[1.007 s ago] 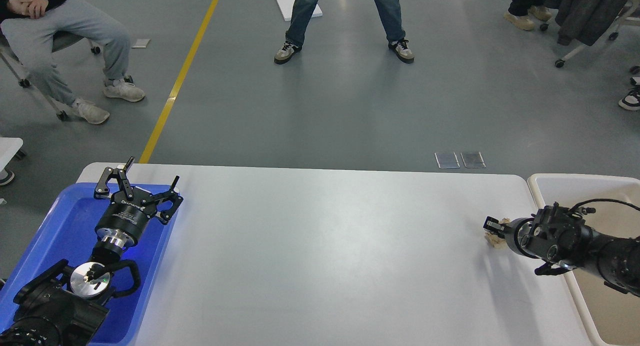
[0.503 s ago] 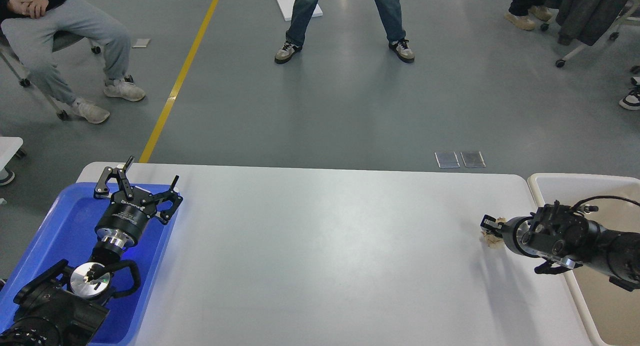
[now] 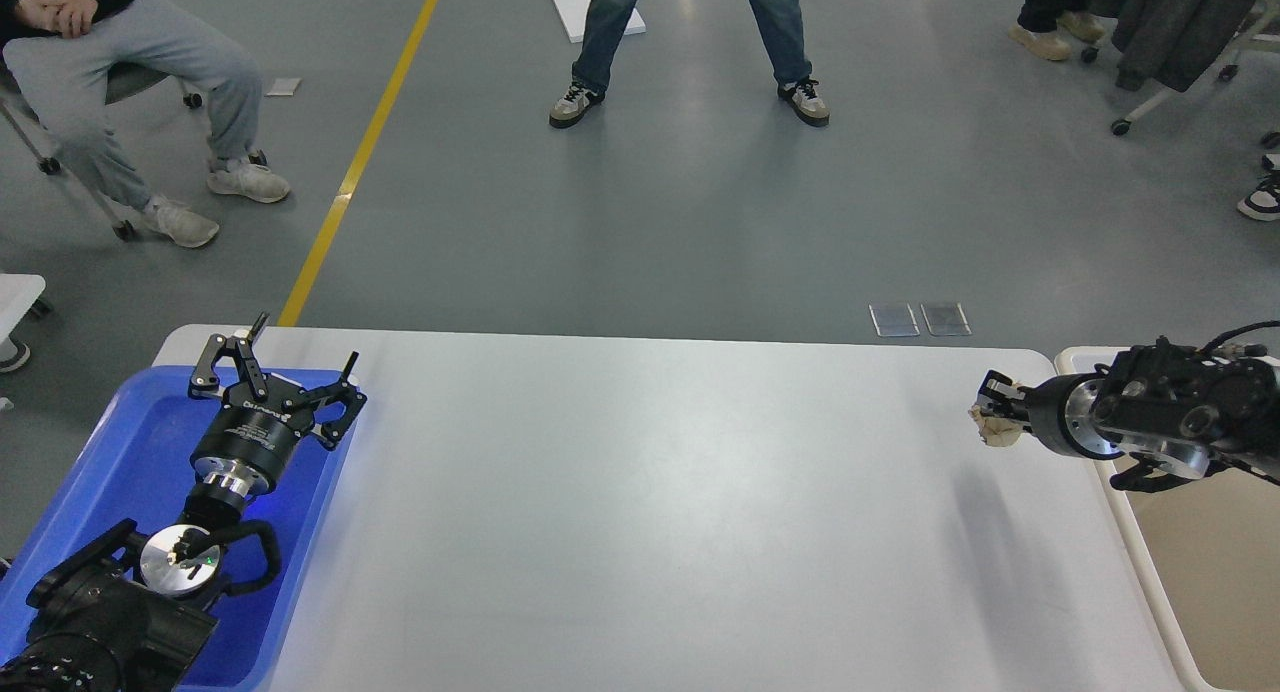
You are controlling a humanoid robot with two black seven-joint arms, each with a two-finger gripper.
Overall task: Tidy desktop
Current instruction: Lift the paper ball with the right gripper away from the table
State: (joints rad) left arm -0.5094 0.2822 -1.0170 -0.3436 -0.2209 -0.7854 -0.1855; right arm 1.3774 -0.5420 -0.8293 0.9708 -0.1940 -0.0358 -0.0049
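Observation:
The desktop (image 3: 640,512) is a wide white-grey tabletop with rounded corners. My right gripper (image 3: 992,404) is at its right side, lifted above the surface, shut on a small crumpled beige scrap (image 3: 998,430) that hangs at the fingertips. Its shadow falls on the desktop below. My left gripper (image 3: 290,360) is open and empty, held over the far end of the blue tray (image 3: 120,442) at the left edge.
A cream-beige bin (image 3: 1200,572) stands against the desktop's right edge, under my right arm. People sit and stand on the grey floor beyond the far edge. A yellow line runs along the floor at the left.
My right gripper has risen off the desktop with the beige scrap in it and moved a little away and to the right. The left arm has not moved.

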